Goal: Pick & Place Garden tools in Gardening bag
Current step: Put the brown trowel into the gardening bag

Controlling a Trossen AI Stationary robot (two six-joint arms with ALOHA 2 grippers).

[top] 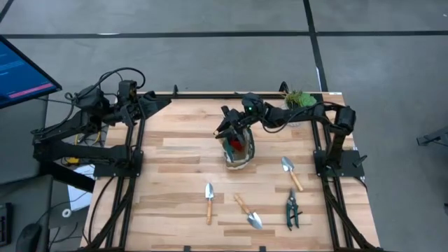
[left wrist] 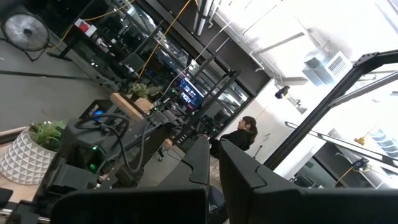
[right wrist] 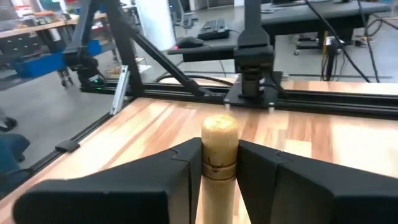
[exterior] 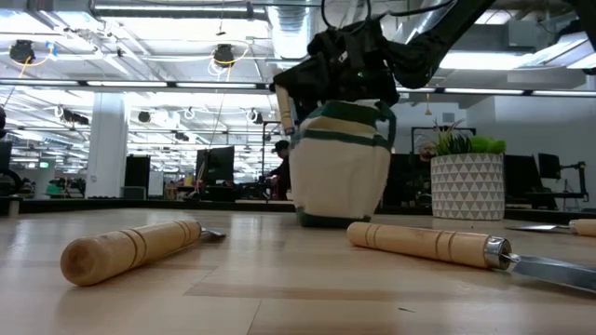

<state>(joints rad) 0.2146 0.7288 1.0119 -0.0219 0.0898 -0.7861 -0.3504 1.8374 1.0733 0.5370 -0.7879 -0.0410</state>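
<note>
The beige gardening bag (top: 239,152) with dark green trim stands upright mid-table, something red inside; it also shows in the low view (exterior: 340,172). My right gripper (top: 233,130) is just above the bag's mouth, shut on a trowel's wooden handle (right wrist: 219,146); its blade is hidden. Two trowels (top: 208,201) (top: 248,211) lie flat near the front edge, a third (top: 290,172) right of the bag. Green-handled pruning shears (top: 291,208) lie at the front right. My left gripper (left wrist: 214,171) is parked at the back left, shut and empty. My right gripper pinches the trowel's wooden handle near its free end (right wrist: 219,167) between its two fingers. The fingers come from the table's right, slanting, and lie across the handle. The handle stands upright, its rounded end above the fingers; the part below shows between the fingers.
A green plant in a white patterned pot (top: 300,99) stands at the back right, near the right arm. Black frame rails run along both table sides. Bare wood lies between the bag and the left arm (top: 126,105).
</note>
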